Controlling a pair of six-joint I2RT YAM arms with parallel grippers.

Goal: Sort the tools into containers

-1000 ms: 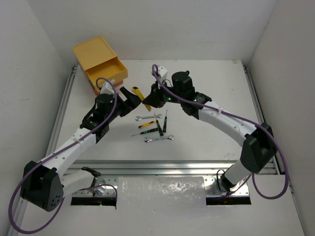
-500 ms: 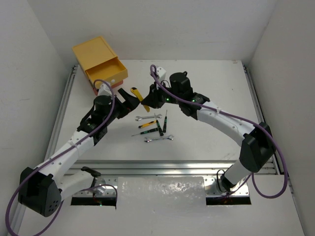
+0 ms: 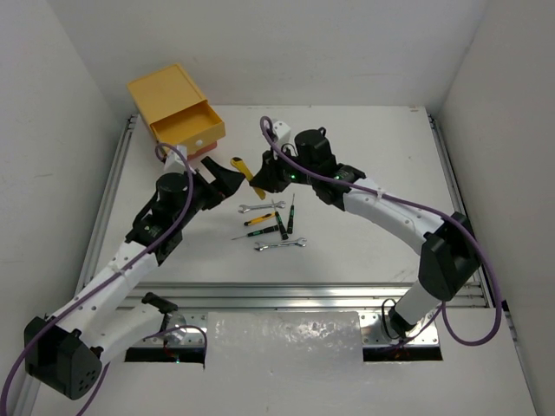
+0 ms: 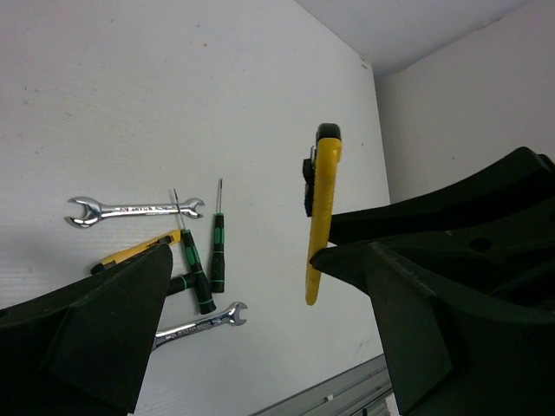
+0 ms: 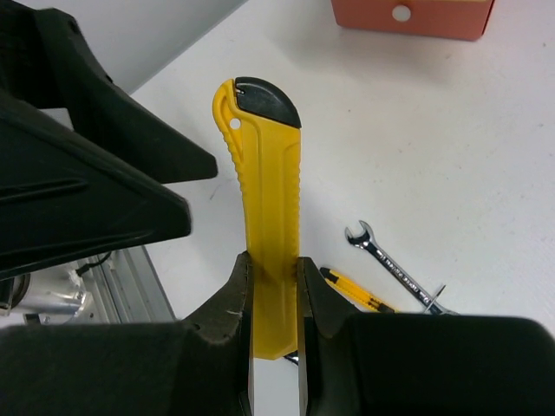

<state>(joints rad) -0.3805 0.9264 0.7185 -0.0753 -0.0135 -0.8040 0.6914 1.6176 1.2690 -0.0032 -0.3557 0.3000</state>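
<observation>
Since the earlier frame your left arm has swung its elbow out to the left, and its left gripper point(image 3: 227, 176) has come up closer to the knife. The right gripper point(image 3: 257, 179) has held the knife almost still.

Your right jaws are pinching the yellow utility knife point(image 5: 264, 225) near its plain end. The rest of the body and the black cap stick straight out beyond the fingertips, lifted off the table point(image 3: 373, 156).

Your left jaws are spread wide and hold nothing. From the left wrist camera the utility knife point(image 4: 321, 217) stands upright in the gap between them, nearer the right-hand finger. I cannot tell whether it touches that finger. From the right wrist camera the left fingers point(image 5: 95, 199) sit just beside the knife's capped end, on its left.

The loose tools lie on the table below both pairs of jaws, on the side toward the arm bases. They are two silver wrenches point(image 3: 262, 206) point(image 3: 279, 245), three green-handled screwdrivers point(image 4: 218, 247) and one orange-yellow screwdriver point(image 3: 260, 218). All of them are bunched together and well apart from the left jaws.

The drawer stack point(image 3: 169, 100) stands beyond the left jaws at the far left, with its yellow top drawer point(image 3: 186, 126) pulled out. Past the knife tip, the right wrist camera shows the orange-red drawer point(image 5: 412, 17).
</observation>
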